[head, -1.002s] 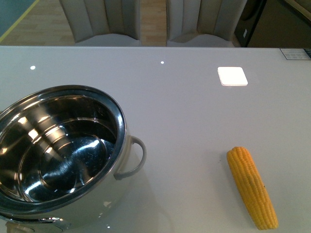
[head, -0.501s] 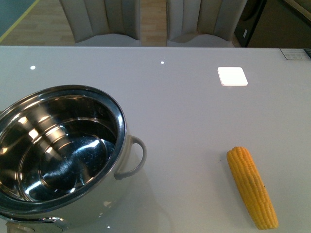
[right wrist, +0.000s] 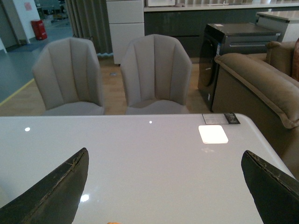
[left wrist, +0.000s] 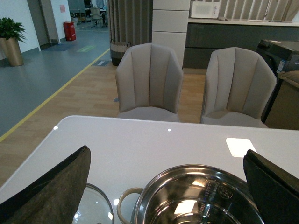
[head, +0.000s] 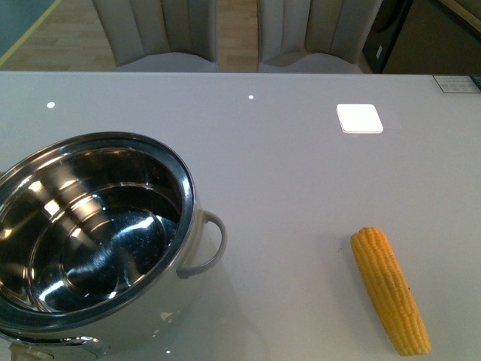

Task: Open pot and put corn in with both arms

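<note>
We logged the left claw [left wrist: 166,151] spread wide, its fingers [left wrist: 51,186] gripping and touching nothing. The pot [left wrist: 187,169] sat just beyond it, framed between the two fingers, with a glass lid [left wrist: 93,207] on the tabletop [left wrist: 140,140] beside the pot's handle. The right claw [right wrist: 164,153] was equally wide open and empty. In the front view the pot filled the lower left, uncovered and with nothing inside. The corn [head: 389,289] lay at lower right, well apart from the pot. We could not place the corn relative to either claw.
</note>
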